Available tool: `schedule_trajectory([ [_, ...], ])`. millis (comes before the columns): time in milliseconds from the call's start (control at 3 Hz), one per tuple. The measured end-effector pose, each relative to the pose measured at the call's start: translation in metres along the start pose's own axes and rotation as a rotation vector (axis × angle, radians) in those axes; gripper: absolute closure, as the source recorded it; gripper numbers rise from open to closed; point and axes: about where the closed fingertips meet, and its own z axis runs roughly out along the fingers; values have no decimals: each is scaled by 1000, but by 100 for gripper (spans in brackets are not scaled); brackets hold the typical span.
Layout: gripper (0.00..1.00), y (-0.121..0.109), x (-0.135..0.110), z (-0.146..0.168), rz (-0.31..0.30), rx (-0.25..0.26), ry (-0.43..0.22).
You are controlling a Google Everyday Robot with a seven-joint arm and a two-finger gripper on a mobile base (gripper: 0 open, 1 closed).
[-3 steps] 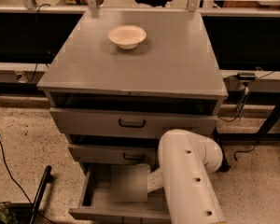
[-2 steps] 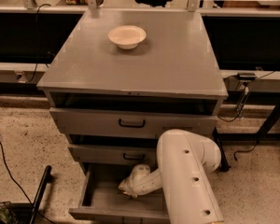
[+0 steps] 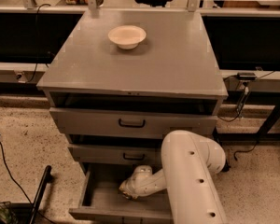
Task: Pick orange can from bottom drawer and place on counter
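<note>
The bottom drawer (image 3: 99,200) is pulled open at the foot of the grey cabinet, and its grey floor shows on the left. My white arm (image 3: 191,181) reaches into it from the right. My gripper (image 3: 127,192) is low inside the drawer near its middle, pointing down and mostly hidden by the wrist. The orange can is hidden or out of view. The counter (image 3: 172,59) is the cabinet's flat grey top.
A white bowl (image 3: 127,35) sits on the counter near its back. Two upper drawers with black handles (image 3: 131,123) stand slightly open above the bottom one. A black pole (image 3: 39,190) leans on the floor at the left. Cables hang at the right (image 3: 242,101).
My wrist and gripper have barely moved, but the gripper is closing. The bowl and drawers have not moved.
</note>
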Motion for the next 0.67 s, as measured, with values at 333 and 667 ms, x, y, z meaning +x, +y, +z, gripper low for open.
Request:
schedule_trajectory([
  [333,78,-9,-9,-19,53,138,-35],
  [667,100,-20,-24,-64,91,382,-80],
])
